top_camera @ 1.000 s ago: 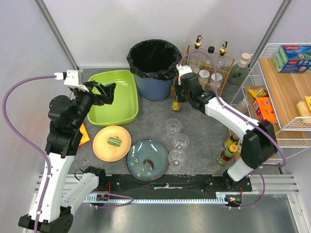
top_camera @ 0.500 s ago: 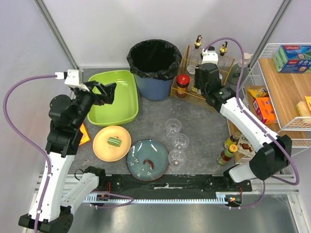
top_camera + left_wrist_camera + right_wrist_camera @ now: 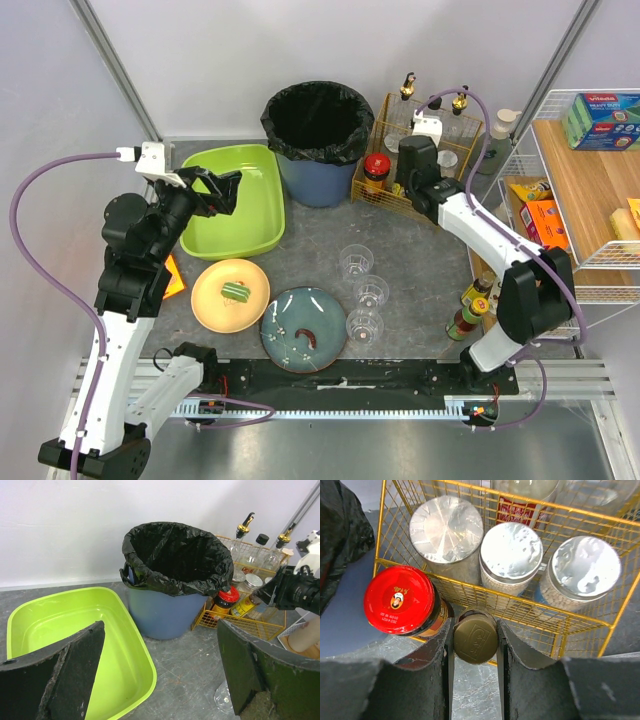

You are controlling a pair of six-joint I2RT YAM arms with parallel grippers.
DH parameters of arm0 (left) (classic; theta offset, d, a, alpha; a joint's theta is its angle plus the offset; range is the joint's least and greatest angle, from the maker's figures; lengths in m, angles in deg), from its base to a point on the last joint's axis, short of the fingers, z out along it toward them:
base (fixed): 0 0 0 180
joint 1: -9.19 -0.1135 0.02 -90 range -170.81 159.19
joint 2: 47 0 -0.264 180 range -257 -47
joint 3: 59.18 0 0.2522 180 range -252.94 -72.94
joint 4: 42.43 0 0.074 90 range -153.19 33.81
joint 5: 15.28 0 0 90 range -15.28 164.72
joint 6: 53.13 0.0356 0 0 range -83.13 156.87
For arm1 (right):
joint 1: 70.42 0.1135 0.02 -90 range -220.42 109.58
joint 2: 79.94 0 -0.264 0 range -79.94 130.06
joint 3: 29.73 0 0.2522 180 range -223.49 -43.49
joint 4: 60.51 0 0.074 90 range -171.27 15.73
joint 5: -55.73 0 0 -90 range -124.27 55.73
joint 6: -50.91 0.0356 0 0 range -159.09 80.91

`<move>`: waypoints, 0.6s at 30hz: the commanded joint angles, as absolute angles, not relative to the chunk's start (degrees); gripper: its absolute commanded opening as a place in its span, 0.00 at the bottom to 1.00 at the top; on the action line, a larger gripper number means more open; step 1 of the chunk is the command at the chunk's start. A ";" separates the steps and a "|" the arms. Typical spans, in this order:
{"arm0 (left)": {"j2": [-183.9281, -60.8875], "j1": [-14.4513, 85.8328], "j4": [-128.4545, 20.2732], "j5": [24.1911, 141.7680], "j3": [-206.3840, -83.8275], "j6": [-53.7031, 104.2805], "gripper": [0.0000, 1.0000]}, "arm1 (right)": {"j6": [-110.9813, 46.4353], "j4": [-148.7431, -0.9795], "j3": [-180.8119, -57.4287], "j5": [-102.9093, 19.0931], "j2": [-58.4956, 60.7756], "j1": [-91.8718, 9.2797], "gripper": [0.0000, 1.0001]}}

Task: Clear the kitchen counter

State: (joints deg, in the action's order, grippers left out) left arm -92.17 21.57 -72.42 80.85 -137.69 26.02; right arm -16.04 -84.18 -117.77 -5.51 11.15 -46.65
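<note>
My right gripper [image 3: 475, 641] is shut on a bottle with a bronze cap [image 3: 475, 638], held over the front rail of the yellow wire basket [image 3: 580, 617], right beside a red-lidded jar [image 3: 400, 600]. Three silver-lidded jars [image 3: 511, 552] stand behind the rail. From above, that gripper [image 3: 408, 182] sits at the basket [image 3: 440, 190] on the grey kitchen counter [image 3: 420, 250]. The bottle's yellow label shows too. My left gripper [image 3: 160, 630] hangs open and empty above the lime-green tub [image 3: 75, 630], near its right rim; in the top view it [image 3: 215, 190] is over the tub [image 3: 240, 225].
A black-lined bin [image 3: 318, 125] stands to the right of the tub. A yellow plate [image 3: 215, 300] with a green item, a blue plate [image 3: 290, 315] and three clear glasses [image 3: 357, 262] sit on the near counter. Sauce bottles [image 3: 467, 318] and a white wire rack [image 3: 580, 190] are at right.
My right gripper carried the bottle from the counter left of the basket, rightward and up over the basket, then settled a little back at its front rail. The left arm has not moved.
</note>
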 commanded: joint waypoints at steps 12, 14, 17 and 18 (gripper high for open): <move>-91.74 21.67 -71.75 79.73 -138.85 27.38 0.98 | -13.60 -77.96 -118.98 -7.99 16.82 -47.83 0.14; -91.83 21.58 -71.75 79.82 -138.77 27.38 0.98 | -13.51 -78.31 -118.90 -8.77 17.26 -47.75 0.19; -91.91 21.58 -71.84 79.73 -138.77 27.38 0.98 | -13.51 -78.92 -119.51 -9.30 18.23 -47.75 0.24; -91.91 21.67 -71.75 79.82 -138.77 27.38 0.98 | -13.25 -79.27 -119.86 -9.31 18.58 -47.75 0.25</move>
State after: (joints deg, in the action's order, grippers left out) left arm -92.17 21.57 -72.51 80.72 -137.69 26.02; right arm -14.60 -82.25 -117.77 -8.47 17.03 -47.66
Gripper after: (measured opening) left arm 0.982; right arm 0.384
